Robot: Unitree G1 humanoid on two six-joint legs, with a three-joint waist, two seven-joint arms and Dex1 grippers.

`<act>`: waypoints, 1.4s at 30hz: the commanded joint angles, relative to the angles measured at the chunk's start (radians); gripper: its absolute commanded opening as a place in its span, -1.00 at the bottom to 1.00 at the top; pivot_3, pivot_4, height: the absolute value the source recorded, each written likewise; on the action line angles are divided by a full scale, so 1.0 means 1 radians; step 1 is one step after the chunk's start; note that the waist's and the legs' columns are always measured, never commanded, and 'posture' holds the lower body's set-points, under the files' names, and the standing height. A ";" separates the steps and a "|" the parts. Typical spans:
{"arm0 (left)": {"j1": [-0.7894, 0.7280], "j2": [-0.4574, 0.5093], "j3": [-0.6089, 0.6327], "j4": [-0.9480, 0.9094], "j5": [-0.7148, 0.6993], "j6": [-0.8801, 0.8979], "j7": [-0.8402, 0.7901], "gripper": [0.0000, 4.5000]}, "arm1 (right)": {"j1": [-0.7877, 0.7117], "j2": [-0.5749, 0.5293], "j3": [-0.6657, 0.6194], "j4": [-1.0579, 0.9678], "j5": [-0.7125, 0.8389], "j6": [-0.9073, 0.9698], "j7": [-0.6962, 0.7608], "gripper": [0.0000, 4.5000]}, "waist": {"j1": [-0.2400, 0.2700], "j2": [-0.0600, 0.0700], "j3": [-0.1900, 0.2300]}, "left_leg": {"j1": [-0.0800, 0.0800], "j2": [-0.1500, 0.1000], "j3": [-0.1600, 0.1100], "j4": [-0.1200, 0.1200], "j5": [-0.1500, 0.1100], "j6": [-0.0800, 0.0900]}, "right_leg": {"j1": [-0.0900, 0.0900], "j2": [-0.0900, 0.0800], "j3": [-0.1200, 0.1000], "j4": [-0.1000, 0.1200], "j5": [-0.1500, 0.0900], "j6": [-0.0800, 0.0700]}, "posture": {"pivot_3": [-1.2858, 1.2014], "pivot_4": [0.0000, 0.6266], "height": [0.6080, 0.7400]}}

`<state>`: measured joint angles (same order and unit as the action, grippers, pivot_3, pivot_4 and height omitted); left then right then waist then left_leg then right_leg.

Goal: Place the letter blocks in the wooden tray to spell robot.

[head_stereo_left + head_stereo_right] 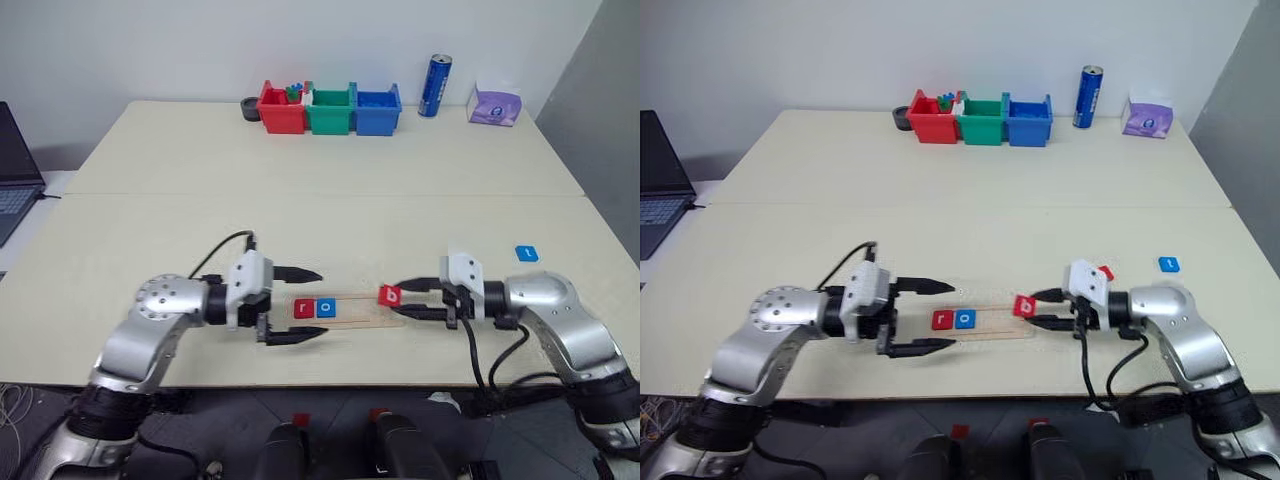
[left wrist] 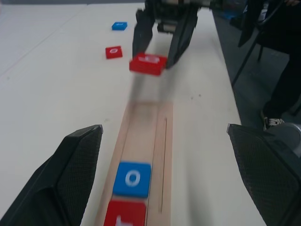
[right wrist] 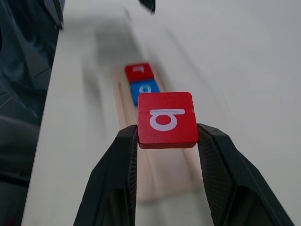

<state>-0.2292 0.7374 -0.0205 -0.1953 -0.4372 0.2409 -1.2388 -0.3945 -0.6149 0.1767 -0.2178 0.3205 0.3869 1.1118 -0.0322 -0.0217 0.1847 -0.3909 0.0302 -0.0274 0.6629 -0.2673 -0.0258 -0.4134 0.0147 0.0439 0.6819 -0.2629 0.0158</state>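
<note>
You're on block 3 of 5. The right gripper (image 3: pixel 165 136) is clamped on the red "b" block (image 3: pixel 166 119), gripping it by its 2 side edges and holding it above the right end of the wooden tray (image 1: pixel 350 318), clear of the wood. The left gripper (image 1: pixel 297 305) is spread wide with nothing in it, sitting at the tray's left end with 1 finger on each side of the strip.

The tray already holds the red "r" block (image 1: pixel 304 308) and the blue "o" block (image 1: pixel 326 307), touching, at the left end. The rest of the groove looks free.

The other 2 blocks are on the table (image 1: pixel 300 180): the red "o" block (image 2: pixel 113 52) near the tray's right end, and the blue "t" block (image 1: pixel 526 254) further off to the right.

Next move, as I read it: carry the "b" left along the tray and lower it flat into the groove just beside the blue "o". Check that it faces the same way as the first 2 before you let go. Your left fingers flank that stretch, so watch clearance.
</note>
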 commanded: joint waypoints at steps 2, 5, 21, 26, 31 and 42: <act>0.078 0.057 0.115 0.000 -0.044 -0.018 -0.022 1.00 | -0.070 0.101 0.091 0.042 -0.029 -0.001 -0.035 -0.36 | 0.001 0.000 0.000 | -0.001 0.000 0.000 0.000 0.000 0.000 | 0.000 -0.001 0.000 -0.001 0.000 0.000 | 0.03 -0.52 1.00; 0.133 0.079 0.172 -0.032 -0.068 0.009 0.003 1.00 | -0.104 0.160 0.146 0.124 -0.083 -0.047 -0.047 -0.36 | 0.002 0.000 0.000 | -0.001 0.000 0.001 0.000 0.000 0.000 | -0.001 -0.001 0.000 -0.001 0.000 -0.001 | 0.03 -0.52 1.00; 0.197 0.069 0.175 -0.150 -0.089 0.055 0.091 1.00 | -0.134 0.125 0.170 0.240 -0.145 -0.150 0.032 -0.36 | 0.003 0.000 0.000 | -0.002 -0.001 0.001 0.001 0.000 0.000 | -0.001 -0.003 -0.001 -0.001 0.003 -0.004 | 0.03 -0.52 1.00; 0.179 0.071 0.158 -0.136 -0.084 0.047 0.076 1.00 | -0.144 0.126 0.184 0.291 -0.192 -0.199 0.020 -0.36 | 0.003 0.000 0.000 | -0.002 -0.001 0.001 0.000 0.000 0.000 | -0.001 -0.002 -0.001 -0.001 0.003 -0.005 | 0.03 -0.52 1.00; 0.163 0.069 0.149 -0.123 -0.077 0.044 0.067 1.00 | -0.162 0.135 0.187 0.350 -0.234 -0.251 0.014 -0.36 | 0.002 0.000 0.000 | -0.002 -0.001 0.001 0.000 0.000 0.000 | -0.001 -0.002 0.000 -0.001 0.003 -0.005 | 0.03 -0.52 1.00; 0.143 0.072 0.141 -0.107 -0.068 0.037 0.064 1.00 | -0.177 0.145 0.197 0.392 -0.264 -0.290 0.042 -0.36 | 0.002 0.000 0.000 | -0.002 -0.001 0.001 0.000 0.000 0.000 | -0.001 -0.002 -0.001 -0.001 0.003 -0.005 | 0.03 -0.52 1.00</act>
<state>-0.0757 0.8039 0.1167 -0.2955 -0.5035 0.2945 -1.1696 -0.5441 -0.4711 0.3754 0.1803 0.0584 0.1151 1.1416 -0.0297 -0.0217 0.1849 -0.3925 0.0295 -0.0267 0.6631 -0.2673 -0.0258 -0.4144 0.0128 0.0433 0.6813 -0.2602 0.0111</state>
